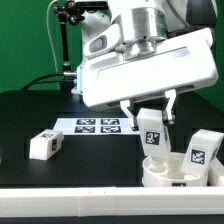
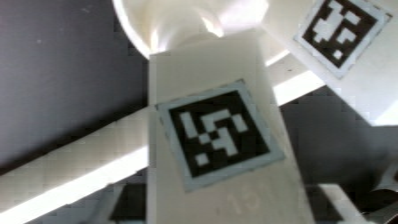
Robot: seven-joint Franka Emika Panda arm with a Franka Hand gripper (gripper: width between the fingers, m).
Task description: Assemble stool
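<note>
Black surface (image 1: 30, 115): the widest thing here, with the marker board (image 1: 97, 125) flat near its middle. Round seat (image 1: 153, 177) lies low on the exterior view's right. Three legs:

- The loose leg (image 1: 43, 145) lies on its side, well off toward the exterior view's left.
- The standing leg (image 1: 203, 150) is up at the seat's right edge.
- The held leg (image 1: 151, 130) is mine. My fingers (image 1: 169, 106) are clamped on it, long axis tilted.

Seat sits straight below me — the held leg's lower end meets its top face. Whether it sits in a socket, I cannot tell. My judgement: the next move runs straight down — no sideways drift.
</note>
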